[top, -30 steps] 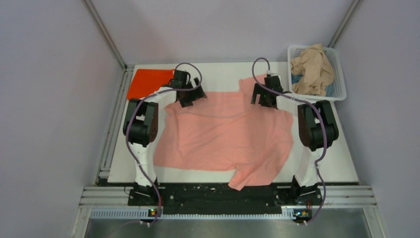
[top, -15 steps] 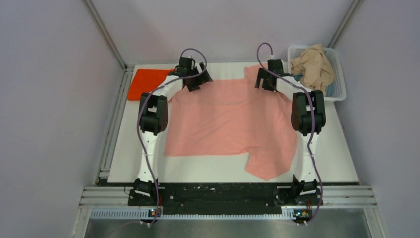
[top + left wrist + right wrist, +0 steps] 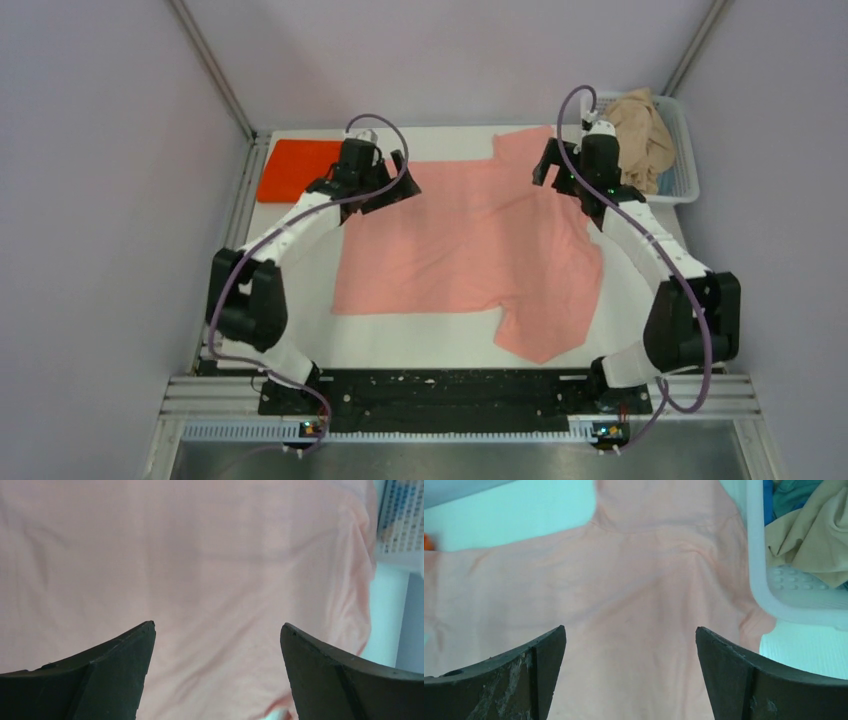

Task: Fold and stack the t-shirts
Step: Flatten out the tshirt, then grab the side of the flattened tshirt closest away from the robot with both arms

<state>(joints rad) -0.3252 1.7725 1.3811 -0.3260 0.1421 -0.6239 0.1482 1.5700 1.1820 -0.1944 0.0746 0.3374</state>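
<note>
My left gripper (image 3: pixel 217 630) and right gripper (image 3: pixel 630 630) gape empty above the flat, unfolded salmon-pink t-shirt (image 3: pixel 470 240); the orange-red t-shirt (image 3: pixel 295 168) looks folded, the beige-tan t-shirt (image 3: pixel 640 130) untouched.

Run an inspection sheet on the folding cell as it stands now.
Surface: white table, bare strip along the near edge.
Job's things: salmon-pink t-shirt spread flat mid-table, one sleeve reaching toward the near edge; orange-red t-shirt folded at the far left corner; beige-tan t-shirt crumpled in the basket.
Clutter: that white lattice basket at far right, blue-teal cloth under the tan shirt.
Grippers: left gripper open over the pink shirt; right gripper open over it too; nothing held.
Cables: purple cables looped above each wrist.
Surroundings: plain lilac walls, metal frame posts; nothing else seen.
</note>
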